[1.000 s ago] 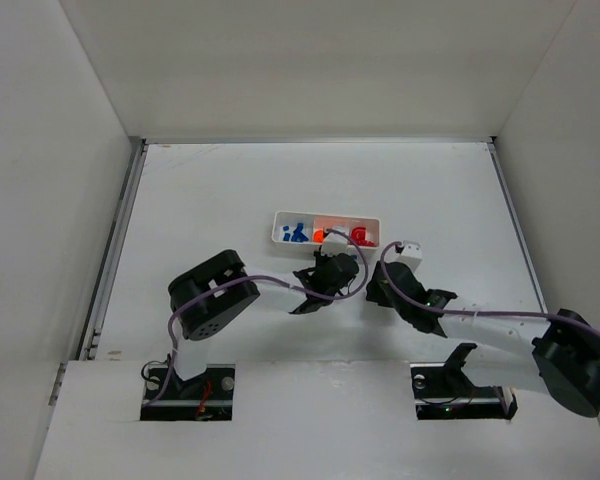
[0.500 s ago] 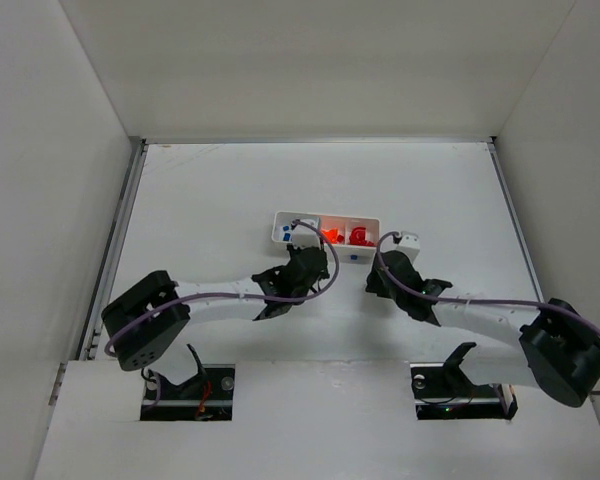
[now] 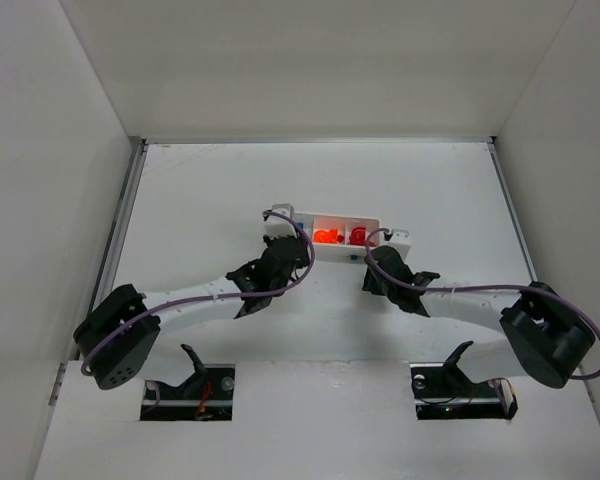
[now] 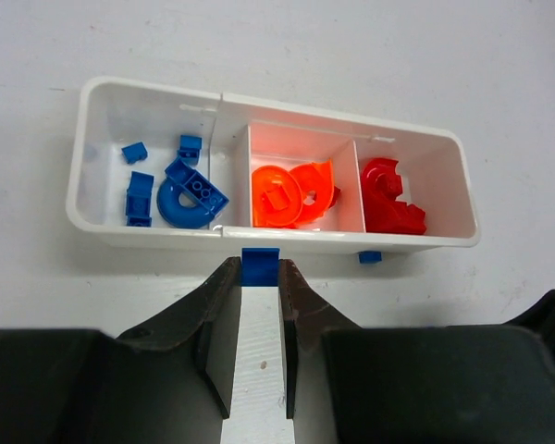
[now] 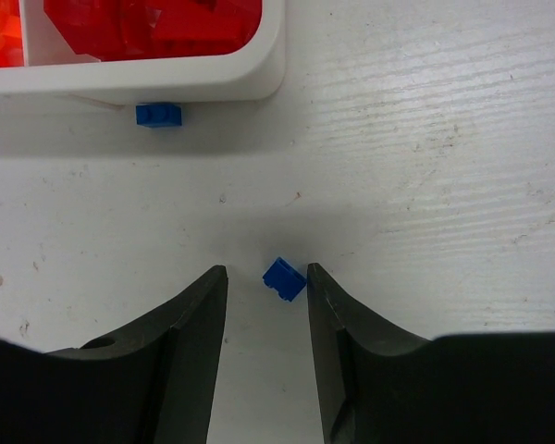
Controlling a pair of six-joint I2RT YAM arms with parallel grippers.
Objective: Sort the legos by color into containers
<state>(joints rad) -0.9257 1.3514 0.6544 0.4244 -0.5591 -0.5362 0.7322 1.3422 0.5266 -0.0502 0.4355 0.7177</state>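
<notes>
Fingers (image 4: pixel 217 314) of the left gripper (image 4: pixel 259 282) stand narrow, pinching a small blue brick (image 4: pixel 260 264) at their tips, just short of the near wall of the white tray (image 4: pixel 148 231). The brick sits level with the divider between the compartment of blue pieces (image 4: pixel 180 194) and the middle one of orange pieces (image 4: pixel 291 194); red pieces (image 4: pixel 388 199) fill the third. The left arm (image 3: pixel 190 305) lies stretched long and low across the table (image 3: pixel 200 190) to the tray's left end. A second ago it was folded, elbow raised near its base, with the gripper at the middle compartment.

The right gripper (image 5: pixel 265 272) has its fingers (image 5: pixel 199 324) apart on either side of a loose blue piece (image 5: pixel 284 278), nearer one finger and not yet clamped. Another blue bit (image 5: pixel 158 115) rests against the tray's outer wall. The right arm (image 3: pixel 470 300) has barely moved, its gripper still near the tray's right end.
</notes>
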